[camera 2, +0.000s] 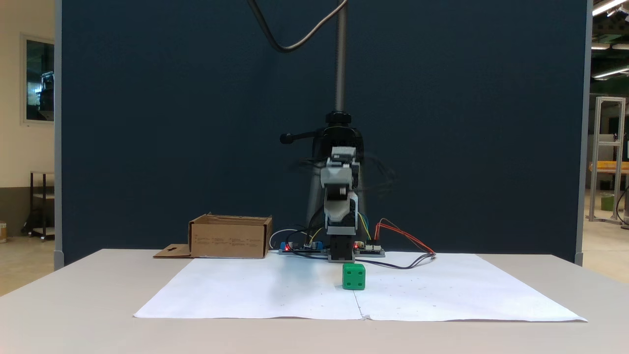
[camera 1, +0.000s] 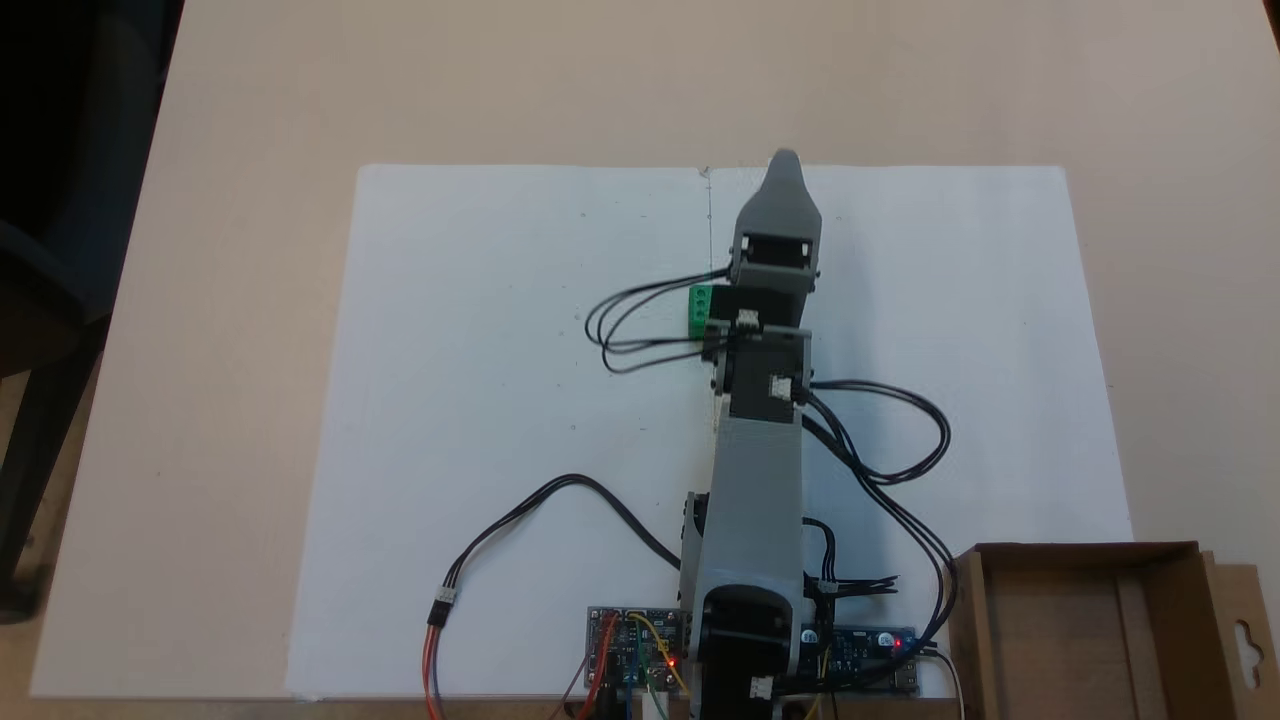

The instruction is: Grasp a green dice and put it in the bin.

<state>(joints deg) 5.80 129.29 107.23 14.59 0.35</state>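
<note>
Dark blue screening backs a pale surface (camera 2: 73,295) laid with white paper (camera 1: 480,400). On that paper rests the green dice (camera 2: 354,276), near the middle and well apart from the cardboard box (camera 2: 230,237) at the edge by the arm's base. From above, the arm covers most of the dice, and its fingers (camera 1: 785,170) reach beyond it; whether they are spread or pressed together I cannot tell. The dice looks light, rigid and smooth, so it may slip; pinching two opposite flat faces seems soundest.
</note>
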